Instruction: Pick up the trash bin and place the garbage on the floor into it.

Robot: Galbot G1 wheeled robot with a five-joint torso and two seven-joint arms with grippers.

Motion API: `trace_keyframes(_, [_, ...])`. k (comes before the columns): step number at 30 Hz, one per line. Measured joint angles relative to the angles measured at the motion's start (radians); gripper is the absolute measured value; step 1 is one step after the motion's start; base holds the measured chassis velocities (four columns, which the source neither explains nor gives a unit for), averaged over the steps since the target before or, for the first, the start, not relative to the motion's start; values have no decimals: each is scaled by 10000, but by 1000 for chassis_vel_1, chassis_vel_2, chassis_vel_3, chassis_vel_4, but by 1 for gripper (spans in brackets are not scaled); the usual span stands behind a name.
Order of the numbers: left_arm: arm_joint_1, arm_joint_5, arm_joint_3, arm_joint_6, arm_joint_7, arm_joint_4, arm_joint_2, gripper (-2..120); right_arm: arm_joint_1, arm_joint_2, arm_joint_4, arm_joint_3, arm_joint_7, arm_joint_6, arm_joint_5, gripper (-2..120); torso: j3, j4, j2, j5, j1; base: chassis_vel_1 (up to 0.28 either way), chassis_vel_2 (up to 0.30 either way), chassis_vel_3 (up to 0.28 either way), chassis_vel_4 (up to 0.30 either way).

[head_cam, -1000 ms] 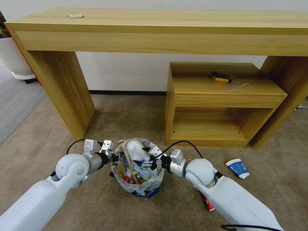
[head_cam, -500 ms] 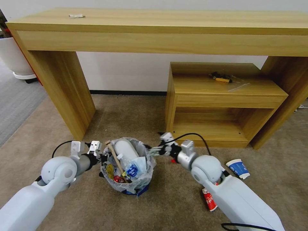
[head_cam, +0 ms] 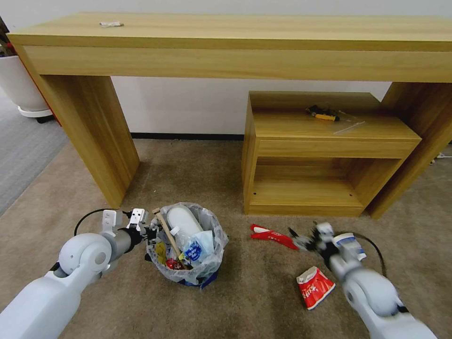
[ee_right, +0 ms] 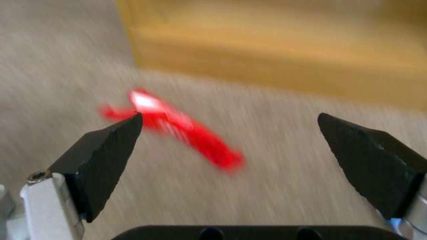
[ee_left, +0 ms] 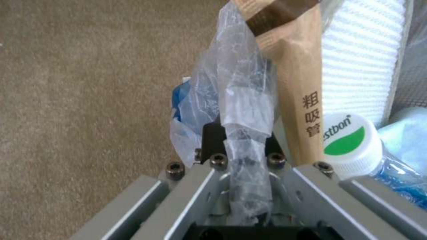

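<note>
- Carpet [head_cam: 197, 165], beige-tan and short-piled, runs under a long wooden desk [head_cam: 235, 42] and a low wooden shelf unit [head_cam: 325, 146] that stands beneath the desk's right end.
- The trash bin [head_cam: 188, 245] stands on that carpet in front of the robot, a little to its left, lined with a crinkly translucent bag [ee_left: 240, 100] and showing blue at its base.
- The bin is well filled: a white slipper [head_cam: 181, 219] stands up in it, a brown paper straw sleeve leans across its left side, and a clear bottle with a white and green cap [ee_left: 349, 141] lies beside the sleeve, with coloured wrappers lower down.
- The left gripper [head_cam: 149, 231] is at the bin's left rim, its jaws closed on the rim with the bag's plastic pinched between them, as the left wrist view shows close up.
- The right gripper [head_cam: 301, 241] is low over the carpet to the right of the bin and well apart from it, jaws spread wide and holding nothing.
- A red wrapper [head_cam: 270, 234] lies flat on the carpet just ahead of the right gripper's fingertips [ee_right: 106, 146]; I cannot tell whether they touch it.
- A crushed red paper cup [head_cam: 314, 287] lies on the carpet near the right arm.
- A blue and white paper cup [head_cam: 351, 242] lies beside that arm's wrist, partly hidden behind it.
</note>
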Motion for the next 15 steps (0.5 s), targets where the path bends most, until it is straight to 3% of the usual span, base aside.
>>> trace_keyframes(8, [31,120,172,0,-16,-75,-164,0,426,244,-1678,283,-14,-564,768,100,0,5,0,0,0,0,0,0,0])
trace_keyframes(12, [56,135,189,0,-49,-158,-180,0,1142,-180,-2946,171,-800,-871,507,100,1,5,0,2,0,0,0,0,0])
trace_keyframes(15, [142,162,161,0,-63,-210,-200,0,1737,-564,-3944,36,-2324,-658,-117,100,2,3,-1,1,1,0,0,0,0])
